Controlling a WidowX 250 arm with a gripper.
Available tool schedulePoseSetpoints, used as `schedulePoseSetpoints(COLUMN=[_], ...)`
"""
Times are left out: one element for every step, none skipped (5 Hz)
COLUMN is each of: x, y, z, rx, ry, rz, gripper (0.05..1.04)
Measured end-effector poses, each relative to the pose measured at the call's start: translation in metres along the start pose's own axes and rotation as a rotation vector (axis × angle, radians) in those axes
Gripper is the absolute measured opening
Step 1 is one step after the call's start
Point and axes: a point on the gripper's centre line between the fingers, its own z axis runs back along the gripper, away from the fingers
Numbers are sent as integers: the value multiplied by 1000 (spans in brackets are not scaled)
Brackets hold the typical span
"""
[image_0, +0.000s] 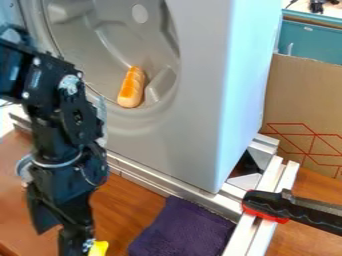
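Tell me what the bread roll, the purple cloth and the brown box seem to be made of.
The bread roll looks like smooth plastic or foam, its orange top evenly coloured; I can't rule out real bread. The purple cloth seems a soft, matte textile, slightly rumpled. The brown box looks like dull, uncoated cardboard, with red lines on it.
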Motion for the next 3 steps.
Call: schedulePoseSetpoints(x=[17,26,28], y=[-5,-14,-14], z=[-14,-30,-38], rx=[-16,-71,-73], ry=[-34,-79,-76], rz=[-60,-126,-134], gripper=[1001,1001,1001])
